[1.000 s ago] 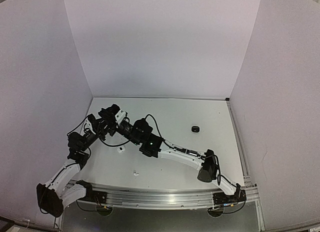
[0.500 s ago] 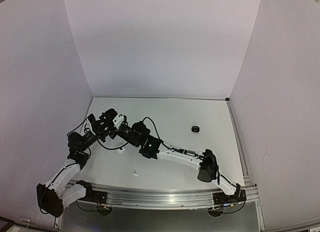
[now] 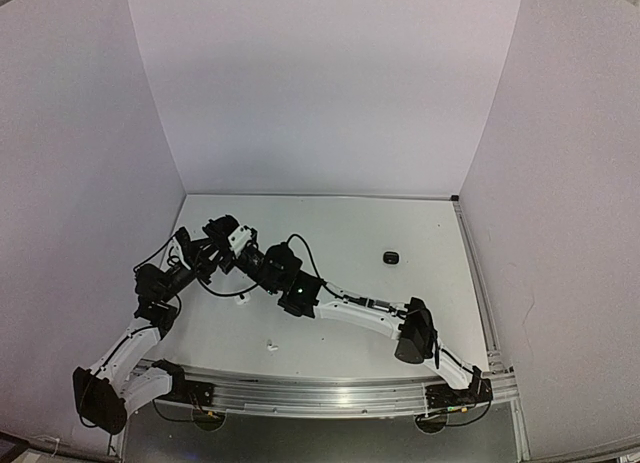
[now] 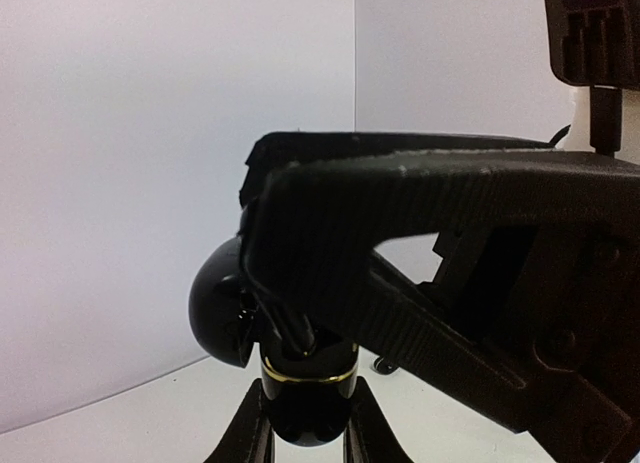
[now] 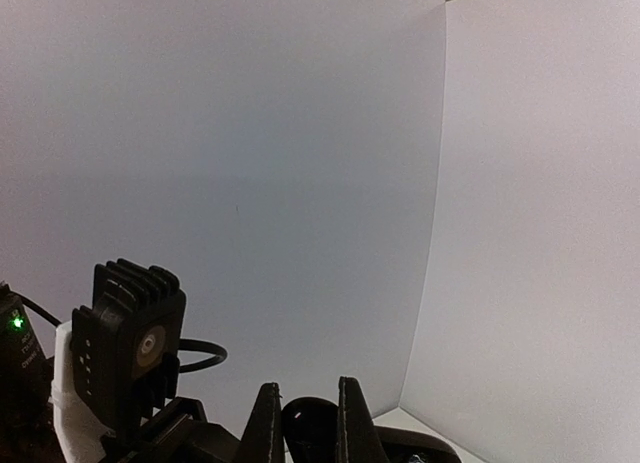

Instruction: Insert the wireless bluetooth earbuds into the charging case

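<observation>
Both wrists have crept a little toward the left wall since a second ago, staying locked together above the desk (image 3: 400,223). A small white speck that lay beside my right forearm then still shows from above; it is just beside the arm's cable now.

- Left fingers (image 4: 255,428): clamped on the black charging case (image 4: 305,408), held upright off the desk with its lid (image 4: 215,308) swung open.
- Right fingers (image 4: 400,223): held apart, tips down in the case mouth. Cannot tell if a bud sits between them; a glossy black rounded thing shows there.
- One white earbud (image 3: 268,347) lies on the desk near the front rail, well apart from the case.
- Spare black case (image 3: 390,256) sits alone to the right.

Risks, as I judge them: my right tips come in at a slant, so a hard push could twist the case out of the left pinch. A bud could also seat crooked and pop out.
</observation>
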Robot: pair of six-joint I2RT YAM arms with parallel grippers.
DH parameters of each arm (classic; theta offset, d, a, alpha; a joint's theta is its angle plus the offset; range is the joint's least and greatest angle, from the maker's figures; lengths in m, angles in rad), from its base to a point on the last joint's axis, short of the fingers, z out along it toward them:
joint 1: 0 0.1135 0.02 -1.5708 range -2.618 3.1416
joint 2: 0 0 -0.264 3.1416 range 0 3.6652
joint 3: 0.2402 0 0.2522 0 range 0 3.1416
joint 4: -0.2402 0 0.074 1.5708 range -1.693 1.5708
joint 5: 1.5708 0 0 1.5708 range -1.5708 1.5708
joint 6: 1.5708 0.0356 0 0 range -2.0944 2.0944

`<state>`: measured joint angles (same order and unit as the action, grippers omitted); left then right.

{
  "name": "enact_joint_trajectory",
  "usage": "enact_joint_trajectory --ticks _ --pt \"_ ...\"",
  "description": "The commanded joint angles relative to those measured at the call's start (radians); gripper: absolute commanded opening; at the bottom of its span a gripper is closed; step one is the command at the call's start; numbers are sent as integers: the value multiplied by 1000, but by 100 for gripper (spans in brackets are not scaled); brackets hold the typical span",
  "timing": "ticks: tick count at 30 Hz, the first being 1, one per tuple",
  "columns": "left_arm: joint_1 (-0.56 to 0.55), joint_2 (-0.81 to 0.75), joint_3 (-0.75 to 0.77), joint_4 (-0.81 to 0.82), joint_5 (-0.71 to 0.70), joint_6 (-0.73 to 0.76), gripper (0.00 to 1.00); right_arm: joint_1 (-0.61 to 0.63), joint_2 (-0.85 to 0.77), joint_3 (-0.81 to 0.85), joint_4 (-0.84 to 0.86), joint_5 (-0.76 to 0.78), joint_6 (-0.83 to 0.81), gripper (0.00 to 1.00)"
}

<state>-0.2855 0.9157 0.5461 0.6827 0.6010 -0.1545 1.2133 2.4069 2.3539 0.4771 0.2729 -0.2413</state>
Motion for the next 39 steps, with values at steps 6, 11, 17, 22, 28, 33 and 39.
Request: enact_joint_trajectory --ticks 6,11,17,22,28,33,39 --pt "-3 -1 31 87 2 2 0 -4 -42 -31 50 43 0 0" --pt "-3 -3 26 93 6 -2 0 -8 -40 -40 50 50 3 0" --pt "-3 -1 22 107 5 -6 0 -21 -49 -59 54 57 34 0" --pt "-3 2 20 120 2 -9 0 -29 -35 -44 56 45 67 0" --pt "-4 6 20 129 2 -4 0 -29 -32 -59 56 40 99 0" --pt "-2 14 21 132 -26 -21 0 -29 -47 -100 56 29 127 0" --pt "-2 17 25 125 -37 -20 0 -29 -66 -143 58 -3 168 1"
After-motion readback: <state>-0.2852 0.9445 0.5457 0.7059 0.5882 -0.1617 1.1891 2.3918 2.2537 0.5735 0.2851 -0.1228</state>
